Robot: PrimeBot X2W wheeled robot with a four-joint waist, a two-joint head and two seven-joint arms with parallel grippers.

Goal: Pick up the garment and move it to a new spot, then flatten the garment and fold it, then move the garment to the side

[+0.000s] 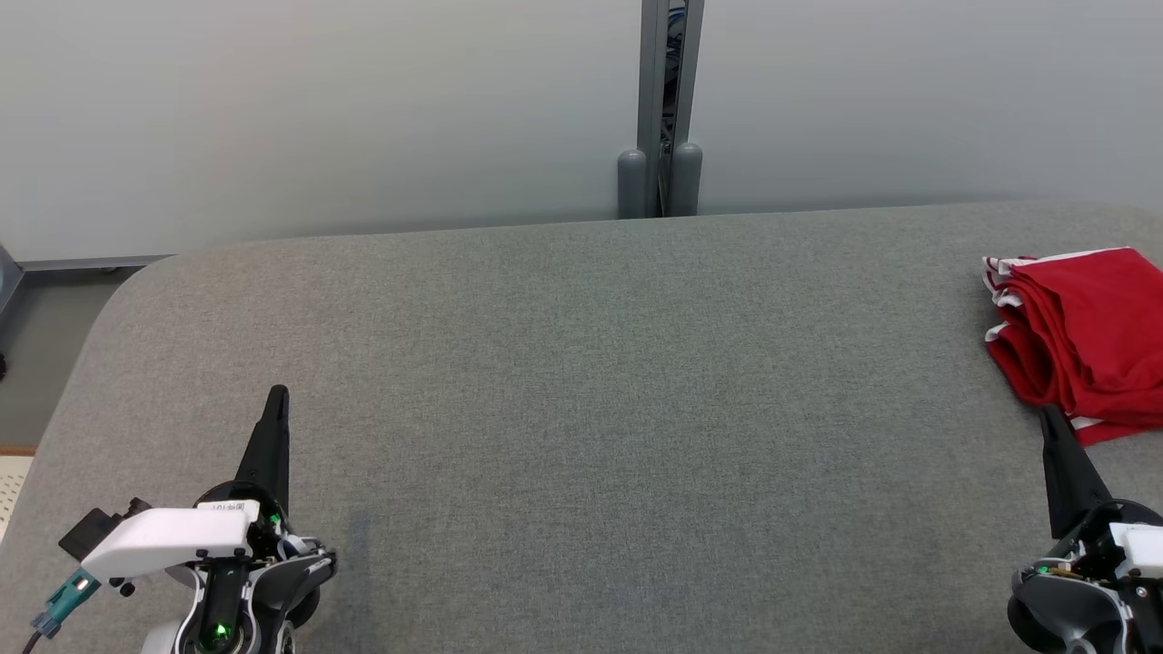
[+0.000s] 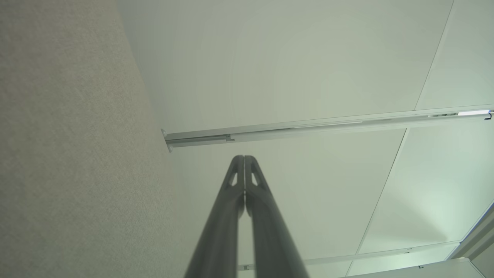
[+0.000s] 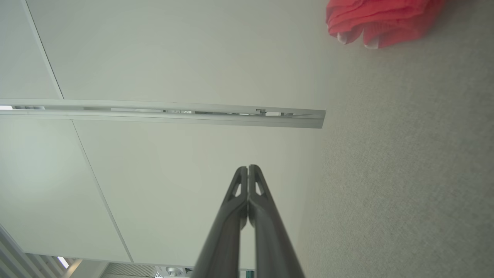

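Observation:
The garment (image 1: pixel 1086 336) is red with white trim and lies folded in a stack at the right edge of the grey table (image 1: pixel 581 409). The right wrist view catches it as a red bundle (image 3: pixel 380 19) at the top. My right gripper (image 1: pixel 1052 415) is shut and empty at the lower right, its tips just below the garment's near edge. In its own view the right fingers (image 3: pixel 248 170) press together. At the lower left my left gripper (image 1: pixel 277 395) is shut and empty, far from the garment, with tips meeting (image 2: pixel 244 159) in the left wrist view.
A pale wall rises behind the table, split by a grey post (image 1: pixel 661 109) near the back edge. The table's rounded left corner drops to the floor (image 1: pixel 36 363). Grey felt stretches wide between the two grippers.

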